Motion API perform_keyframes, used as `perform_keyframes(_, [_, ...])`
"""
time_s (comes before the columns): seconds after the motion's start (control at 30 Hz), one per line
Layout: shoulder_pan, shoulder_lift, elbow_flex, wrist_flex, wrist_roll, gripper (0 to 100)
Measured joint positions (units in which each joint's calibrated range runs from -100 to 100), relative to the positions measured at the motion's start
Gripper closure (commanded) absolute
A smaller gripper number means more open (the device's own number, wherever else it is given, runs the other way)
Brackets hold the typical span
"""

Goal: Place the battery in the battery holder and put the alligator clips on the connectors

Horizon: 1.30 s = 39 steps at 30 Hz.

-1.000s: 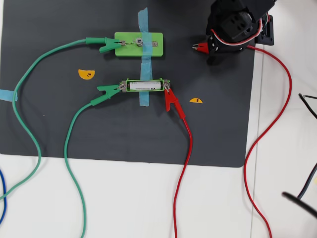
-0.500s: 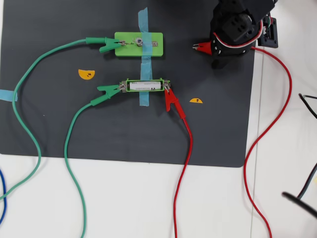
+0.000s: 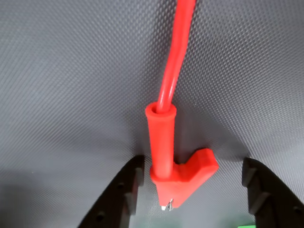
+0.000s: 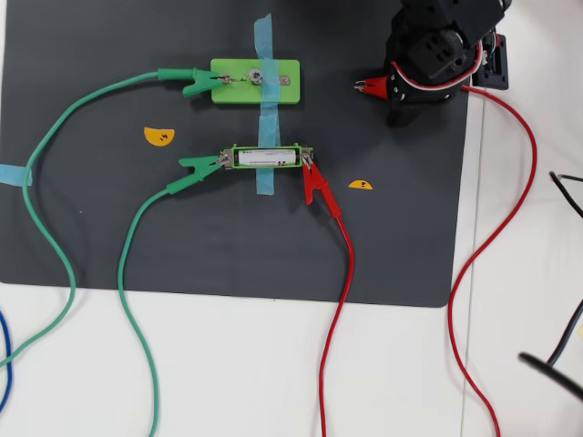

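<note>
Pincer (image 3: 190, 190) fingers flank red alligator clip (image 3: 178, 175), seemingly without contact.

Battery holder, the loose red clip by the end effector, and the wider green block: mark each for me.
battery holder (image 4: 239, 147), overhead view, upper green rim left of the tape.
loose red clip (image 3: 164, 142), wrist view, middle of its red sleeve.
wider green block (image 4: 228, 91), overhead view, bare lower left corner.

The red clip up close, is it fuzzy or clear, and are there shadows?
In the wrist view the red clip looks sharp, a soft shadow spreading around it on the dark mat; the overhead view is evenly lit, the white table bright without glare.
</note>
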Motion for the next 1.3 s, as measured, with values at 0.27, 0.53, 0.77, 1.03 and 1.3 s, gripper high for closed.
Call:
perform_keyframes(0.27, [0.00,1.01,-0.80,0.09,0.00,80])
perform_keyframes(0.53, [0.00,1.09,-0.80,0.09,0.00,86])
perform_keyframes(0.77, [0.00,1.09,-0.89,0.09,0.00,91])
perform_keyframes(1.03, [0.00,1.34,-0.98,0.09,0.00,99])
perform_keyframes(1.3, [1.57,1.34,-0.98,0.00,1.60,99])
